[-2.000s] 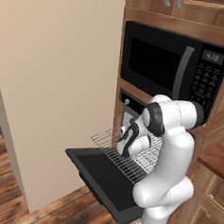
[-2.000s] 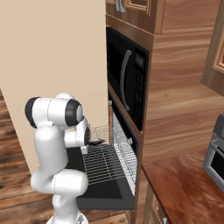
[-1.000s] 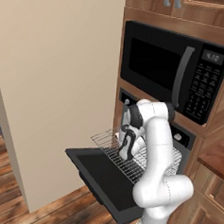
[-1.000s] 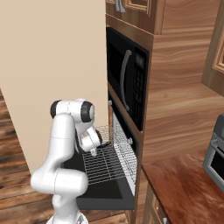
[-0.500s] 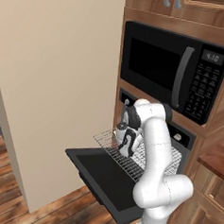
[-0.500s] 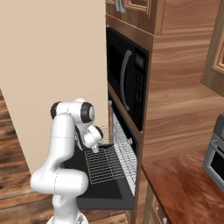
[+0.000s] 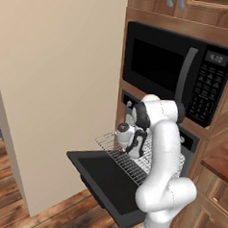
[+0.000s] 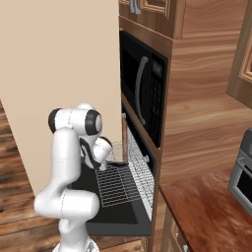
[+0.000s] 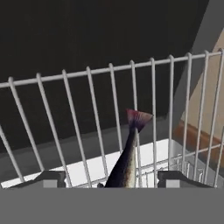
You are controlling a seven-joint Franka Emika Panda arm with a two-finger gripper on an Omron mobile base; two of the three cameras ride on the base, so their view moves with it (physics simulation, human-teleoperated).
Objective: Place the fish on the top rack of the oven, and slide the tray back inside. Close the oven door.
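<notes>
Kitchen wall unit: black oven (image 7: 131, 99) under the microwave (image 7: 176, 72), oven door (image 7: 112, 185) dropped flat, rack (image 7: 132, 158) pulled out over it. Your gripper (image 7: 129, 147) sits just above the rack near its left side. On the hand camera the fish (image 9: 127, 158) runs straight out from between the fingertips (image 9: 49, 178), tail fin far end, long axis along the rack wires (image 9: 131, 127). Looks let go on the rack, jaws fairly wide, clear of it on both sides. Rack lies right beneath; you likely back away and go on to push the rack in.
</notes>
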